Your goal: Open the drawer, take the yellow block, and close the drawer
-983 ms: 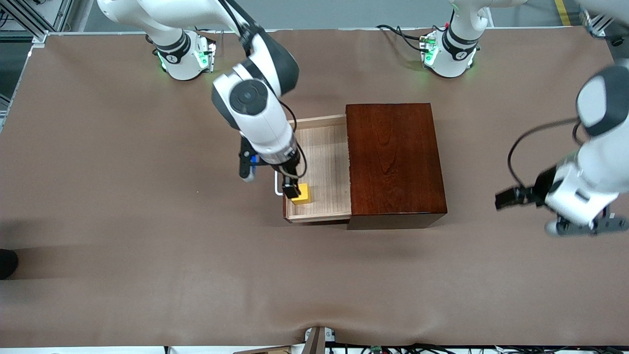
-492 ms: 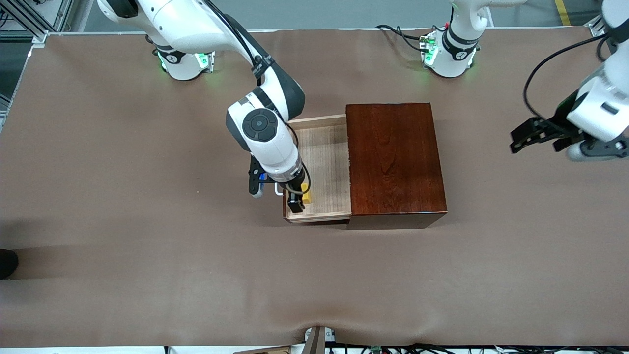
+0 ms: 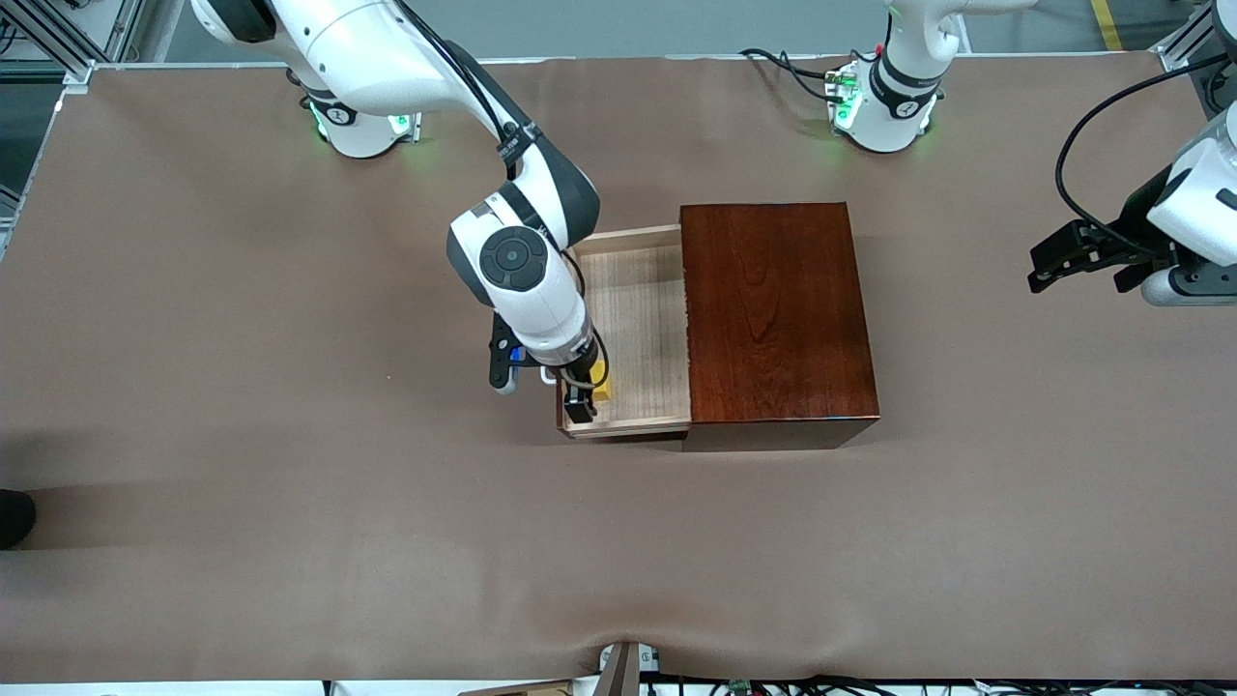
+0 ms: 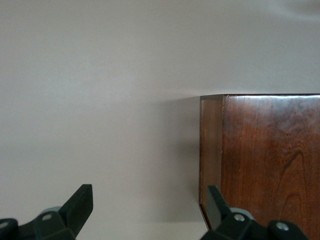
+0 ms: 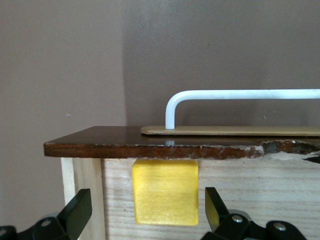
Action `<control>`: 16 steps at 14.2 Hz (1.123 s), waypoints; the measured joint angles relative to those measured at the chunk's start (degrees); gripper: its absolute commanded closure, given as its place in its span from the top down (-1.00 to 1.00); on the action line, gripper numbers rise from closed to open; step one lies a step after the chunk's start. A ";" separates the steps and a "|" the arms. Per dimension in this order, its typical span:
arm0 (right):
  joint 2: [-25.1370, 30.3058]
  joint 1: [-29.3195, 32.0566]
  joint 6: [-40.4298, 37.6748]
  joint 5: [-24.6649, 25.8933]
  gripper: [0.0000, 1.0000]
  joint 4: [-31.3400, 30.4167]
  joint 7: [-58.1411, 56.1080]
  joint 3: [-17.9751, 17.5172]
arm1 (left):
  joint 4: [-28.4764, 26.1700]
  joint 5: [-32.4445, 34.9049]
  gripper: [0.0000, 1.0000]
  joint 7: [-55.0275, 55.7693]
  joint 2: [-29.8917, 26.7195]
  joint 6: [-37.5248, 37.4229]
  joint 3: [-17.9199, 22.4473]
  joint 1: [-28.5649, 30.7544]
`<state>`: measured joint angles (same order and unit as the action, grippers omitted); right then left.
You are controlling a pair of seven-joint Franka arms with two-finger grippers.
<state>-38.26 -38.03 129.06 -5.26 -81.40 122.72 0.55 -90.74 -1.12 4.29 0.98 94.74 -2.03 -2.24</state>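
Right hand (image 3: 585, 394), fingers apart, straddles yellow block (image 5: 165, 191) in open drawer (image 3: 633, 319)'s handle-side corner; should drop squarely w/ block centred, then close. Left hand (image 4: 150, 210), fingers apart, waits beside box (image 3: 773, 314).

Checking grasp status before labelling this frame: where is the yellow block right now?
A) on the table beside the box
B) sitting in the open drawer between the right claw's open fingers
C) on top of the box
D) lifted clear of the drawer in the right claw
B: the yellow block rests on the floor of the drawer, against its front panel, with the right claw open around it and not yet closed.
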 measured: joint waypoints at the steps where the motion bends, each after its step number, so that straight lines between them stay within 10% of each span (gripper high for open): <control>1: -0.03 -0.09 -0.01 0.00 1.00 -0.20 0.00 -0.08 | 0.33 0.00 1.00 0.00 -0.12 -1.62 -0.02 -0.01; 3: -0.42 -0.32 -0.05 0.00 1.00 -0.54 0.00 -0.25 | 0.68 0.52 1.00 0.00 -0.57 -5.17 -0.06 -0.11; 6: -1.23 -0.60 -0.05 0.00 -0.63 -0.57 -0.04 -0.31 | 0.76 2.55 1.00 0.00 -1.53 -7.09 -0.19 -0.29; 16: 3.69 -0.55 -13.80 -3.16 -0.67 4.12 -1.62 -0.36 | 0.88 2.77 1.00 0.00 -1.49 -7.22 -0.43 -0.40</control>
<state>-34.56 -38.57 115.26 -8.41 -77.28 121.10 0.19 -89.86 1.65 4.28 -0.51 87.52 -2.46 -2.65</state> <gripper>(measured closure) 0.445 0.000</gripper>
